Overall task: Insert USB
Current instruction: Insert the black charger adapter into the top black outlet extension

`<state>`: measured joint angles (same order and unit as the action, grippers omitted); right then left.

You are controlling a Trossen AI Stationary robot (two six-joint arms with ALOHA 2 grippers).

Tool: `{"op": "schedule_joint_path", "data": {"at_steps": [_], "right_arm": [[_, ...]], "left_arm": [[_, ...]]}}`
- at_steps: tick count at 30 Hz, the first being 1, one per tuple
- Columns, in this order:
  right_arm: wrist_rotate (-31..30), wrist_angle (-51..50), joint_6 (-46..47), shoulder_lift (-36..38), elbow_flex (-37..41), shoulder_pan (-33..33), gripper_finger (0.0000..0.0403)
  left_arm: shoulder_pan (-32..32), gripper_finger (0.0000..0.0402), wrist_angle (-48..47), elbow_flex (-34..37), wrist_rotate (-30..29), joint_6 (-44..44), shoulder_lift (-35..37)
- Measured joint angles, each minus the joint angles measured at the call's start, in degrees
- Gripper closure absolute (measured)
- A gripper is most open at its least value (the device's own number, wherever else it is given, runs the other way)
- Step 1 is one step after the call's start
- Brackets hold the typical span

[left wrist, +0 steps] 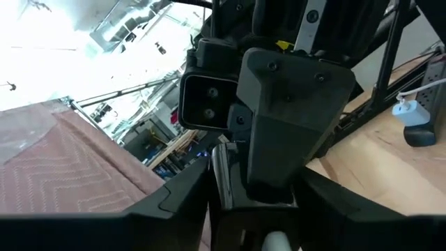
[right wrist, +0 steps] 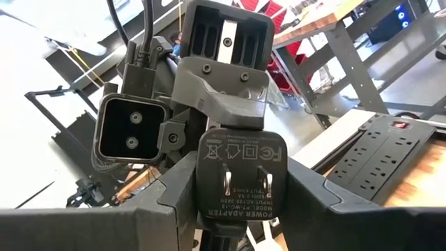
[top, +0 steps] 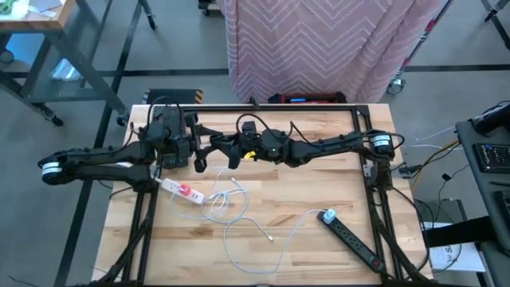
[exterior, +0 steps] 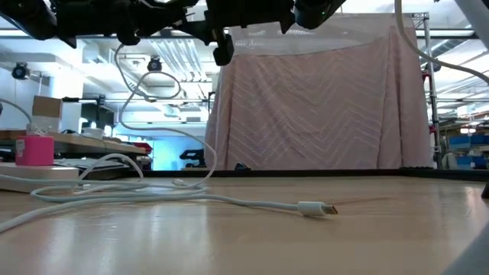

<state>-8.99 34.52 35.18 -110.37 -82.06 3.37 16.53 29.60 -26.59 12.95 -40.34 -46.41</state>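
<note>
A black power adapter (right wrist: 240,174) is held high over the table's far middle, its two prongs facing my right wrist camera. My right gripper (right wrist: 240,199) is shut on it, reaching in from the table's right (top: 233,151). My left gripper (top: 199,155) meets it head-on from the left, right behind the adapter. A white cable (exterior: 153,191) rises in a loop to the grippers. The rest of it lies on the table, with its free plug (exterior: 317,208) on the wood. My right gripper pinches the adapter by its two side faces (right wrist: 203,188), one finger on each side. The fingers come in about level from the table's right. The adapter is lifted well clear of the table, its pronged face turned back toward my right wrist.
A white power strip (top: 182,190) with a pink block on it lies at the left middle. A black power strip (top: 355,239) lies slanted at the near right, a blue and white plug (top: 327,216) at its far end. The table frame's uprights (top: 368,171) flank the board.
</note>
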Motion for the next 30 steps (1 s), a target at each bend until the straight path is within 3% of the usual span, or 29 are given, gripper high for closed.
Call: {"op": "schedule_joint_path", "data": {"at_steps": [7, 19, 30], "right_arm": [[0.01, 0.09, 0.40, 0.00, 0.00, 0.01, 0.0268], [0.13, 0.44, 0.67, 0.11, 0.00, 0.03, 0.0269], [0.39, 0.48, 0.34, 0.51, 0.00, 0.05, 0.0269]], "left_arm": [[0.00, 0.0249, -0.71, -0.02, 0.00, -1.25, 0.30], [-0.02, 0.0204, -1.00, -0.02, -0.01, -2.05, 0.37], [0.00, 0.0240, -2.88, -0.02, -1.51, -2.62, 2.69]]}}
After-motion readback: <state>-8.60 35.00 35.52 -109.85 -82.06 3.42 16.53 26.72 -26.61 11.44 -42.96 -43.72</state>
